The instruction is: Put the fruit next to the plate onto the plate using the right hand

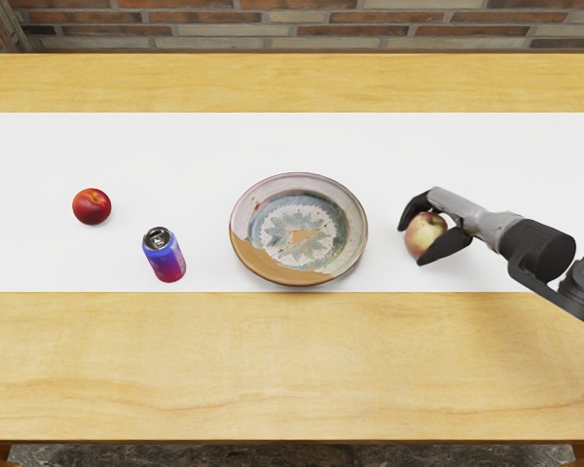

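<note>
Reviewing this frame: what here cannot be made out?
1. Head view: the apple's right side and underside, covered by the right hand curled around it. Whether it has left the table cannot be told.
2. Head view: the right arm past the forearm, cut off by the picture's right edge.
3. Head view: the can's label, too small to read.
4. The left arm, out of view.

Apple [423,233] right side hidden behind right hand [446,222]; right arm [540,255] cut off by right edge; can [164,255] label unreadable.
</note>
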Controlling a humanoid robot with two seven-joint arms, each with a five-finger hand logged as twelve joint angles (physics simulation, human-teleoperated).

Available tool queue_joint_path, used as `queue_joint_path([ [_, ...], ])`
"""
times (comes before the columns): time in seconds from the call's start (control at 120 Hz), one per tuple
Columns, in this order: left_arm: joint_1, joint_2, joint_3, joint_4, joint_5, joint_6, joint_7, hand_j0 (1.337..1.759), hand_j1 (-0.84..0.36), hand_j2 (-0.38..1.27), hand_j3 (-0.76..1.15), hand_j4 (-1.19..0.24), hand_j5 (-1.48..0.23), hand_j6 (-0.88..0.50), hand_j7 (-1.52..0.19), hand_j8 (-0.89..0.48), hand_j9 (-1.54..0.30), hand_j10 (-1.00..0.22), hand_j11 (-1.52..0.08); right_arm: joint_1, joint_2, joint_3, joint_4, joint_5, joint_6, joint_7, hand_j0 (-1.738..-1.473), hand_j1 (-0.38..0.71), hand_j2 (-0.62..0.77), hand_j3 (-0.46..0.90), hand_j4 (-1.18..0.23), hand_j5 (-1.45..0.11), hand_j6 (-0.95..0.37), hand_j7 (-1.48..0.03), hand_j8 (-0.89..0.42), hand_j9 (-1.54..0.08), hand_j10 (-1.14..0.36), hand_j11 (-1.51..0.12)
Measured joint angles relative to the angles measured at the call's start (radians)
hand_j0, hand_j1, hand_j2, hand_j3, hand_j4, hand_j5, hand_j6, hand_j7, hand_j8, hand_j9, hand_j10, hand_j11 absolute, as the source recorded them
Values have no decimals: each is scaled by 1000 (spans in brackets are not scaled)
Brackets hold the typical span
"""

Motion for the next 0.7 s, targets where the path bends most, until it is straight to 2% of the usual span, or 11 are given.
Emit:
queue_joint_path([
  [0.042, 0, 0, 0, 0, 0, 0, 0, 1658, 55, 50, -1, -245, -318, -245, -318, -245, -318, -245, -318, 2, -2, 1, -3, 5, 4, 3, -1646, 200, 199, 0, -774, -877, -488, -945, -240, -918, -216, -963],
  [0.083, 0, 0, 0, 0, 0, 0, 0, 1658, 55, 49, -1, -245, -318, -245, -318, -245, -318, -245, -318, 4, -3, 3, -4, 14, 11, 5, -1647, 214, 286, 0, -780, -908, -492, -962, -243, -944, -219, -980],
  [0.258, 0, 0, 1, 0, 0, 0, 0, 1658, 55, 49, 0, -245, -318, -245, -318, -245, -318, -245, -318, 16, -27, 71, -2, 111, 136, 46, -1650, 154, 316, 0, -782, -998, -588, -1004, -301, -1011, -297, -1013],
  [0.325, 0, 0, 1, 0, 0, 0, 0, 1658, 55, 49, 0, -245, -318, -245, -318, -245, -318, -245, -318, 17, -34, 119, -2, 153, 204, 55, -1652, 176, 418, 1, -780, -1020, -603, -1013, -312, -1025, -301, -1024],
  [0.475, 0, 0, 1, 0, 0, 0, 0, 1658, 55, 49, 0, -245, -318, -245, -318, -245, -318, -245, -318, 38, -44, 191, 0, 220, 314, 58, -1654, 133, 336, 1, -774, -1059, -614, -1024, -310, -1055, -308, -1041],
  [0.558, 0, 0, 0, 0, 0, 0, 0, 1658, 55, 49, 0, -245, -318, -245, -318, -245, -318, -245, -318, 77, -39, 204, 1, 266, 361, 56, -1654, 167, 427, 0, -771, -1074, -619, -1028, -307, -1060, -307, -1044],
  [0.7, 0, 0, 1, 0, 0, 0, 0, 1658, 55, 49, 0, -245, -318, -245, -318, -245, -318, -245, -318, 140, 8, 211, -1, 320, 407, 52, -1654, 166, 399, 0, -770, -1088, -613, -1033, -301, -1060, -299, -1038],
])
